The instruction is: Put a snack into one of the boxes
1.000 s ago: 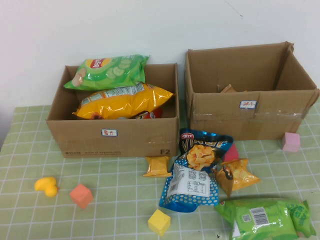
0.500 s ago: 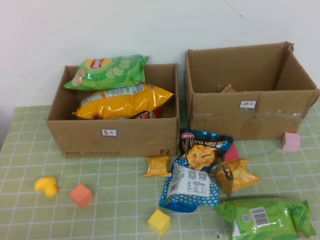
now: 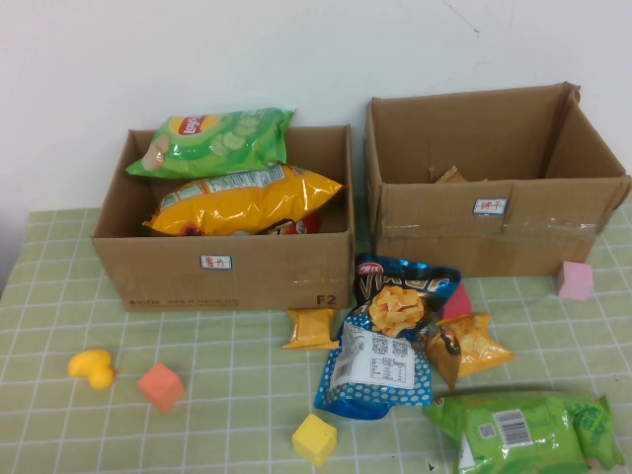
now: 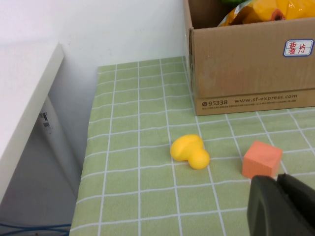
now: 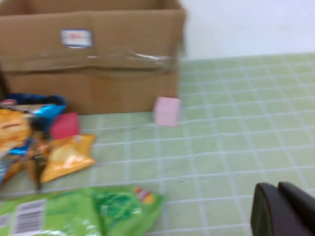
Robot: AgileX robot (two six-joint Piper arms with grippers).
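Two open cardboard boxes stand at the back. The left box (image 3: pixel 227 272) holds a green chip bag (image 3: pixel 212 138) and a yellow chip bag (image 3: pixel 242 200). The right box (image 3: pixel 494 232) holds a small brown item. Loose snacks lie in front: a blue bag (image 3: pixel 385 341), a small yellow pack (image 3: pixel 312 328), an orange pack (image 3: pixel 466 346), and a green bag (image 3: pixel 523 430). Neither arm shows in the high view. My left gripper (image 4: pixel 278 184) is shut and empty near the orange cube (image 4: pixel 262 159). My right gripper (image 5: pixel 279 191) is shut and empty over bare cloth, right of the green bag (image 5: pixel 78 211).
A yellow duck toy (image 3: pixel 92 367), an orange cube (image 3: pixel 160 386), a yellow cube (image 3: pixel 314 437) and a pink cube (image 3: pixel 574 280) lie on the green checked cloth. A red-pink block (image 3: pixel 456 301) sits behind the orange pack. The table's left edge (image 4: pixel 86 162) drops off beside a white surface.
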